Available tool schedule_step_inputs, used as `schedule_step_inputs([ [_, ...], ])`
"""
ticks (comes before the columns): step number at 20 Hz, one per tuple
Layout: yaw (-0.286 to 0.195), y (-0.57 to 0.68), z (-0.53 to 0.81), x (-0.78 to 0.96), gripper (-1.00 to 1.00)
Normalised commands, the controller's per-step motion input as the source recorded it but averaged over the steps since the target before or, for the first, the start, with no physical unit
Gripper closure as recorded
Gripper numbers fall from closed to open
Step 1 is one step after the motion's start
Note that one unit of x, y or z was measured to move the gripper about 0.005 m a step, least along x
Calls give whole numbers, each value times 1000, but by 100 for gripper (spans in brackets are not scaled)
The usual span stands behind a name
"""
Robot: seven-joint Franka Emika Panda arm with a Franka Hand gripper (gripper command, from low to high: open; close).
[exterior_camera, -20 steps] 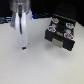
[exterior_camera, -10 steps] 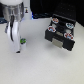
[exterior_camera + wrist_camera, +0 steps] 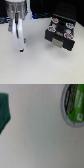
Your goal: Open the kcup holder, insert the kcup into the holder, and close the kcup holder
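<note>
Progress looks to be about 1 step of 3. The kcup holder [image 3: 61, 34] sits on the white desk [image 3: 40, 67] toward the exterior view's right, and its drawer is pulled out toward the camera, so rows of round slots show, several already filled with pods. Opening therefore appears done.

The gripper [image 3: 20, 47] hangs well apart from the holder, over the desk toward the exterior view's left, its long pale fingers [image 3: 18, 37] pointing down with the tips near or at the surface. A small green patch shows just right of them, which may be the kcup, but the exterior view is too coarse to be sure. Whether the fingers are spread, pressed together or pinching the pod, I cannot tell.

The wrist view is blurred. It shows a round pod-like object with a green printed top and pale rim [image 3: 75, 107] lying on the desk at one edge of the picture; this is most likely the kcup. A dark green shape [image 3: 4, 112] sits at the opposite edge, unidentifiable.

Still left, as I judge it: securing the kcup, carrying it across to a free slot in the drawer, releasing it, then pushing the drawer shut.
</note>
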Motion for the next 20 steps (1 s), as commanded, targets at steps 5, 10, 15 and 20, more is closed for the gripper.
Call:
schedule_step_inputs([
  [5,0,222,-30,-314,-100],
  [10,0,242,-36,-379,-100],
  [15,0,124,-125,-446,-100],
  [20,-15,14,-215,-390,-100],
])
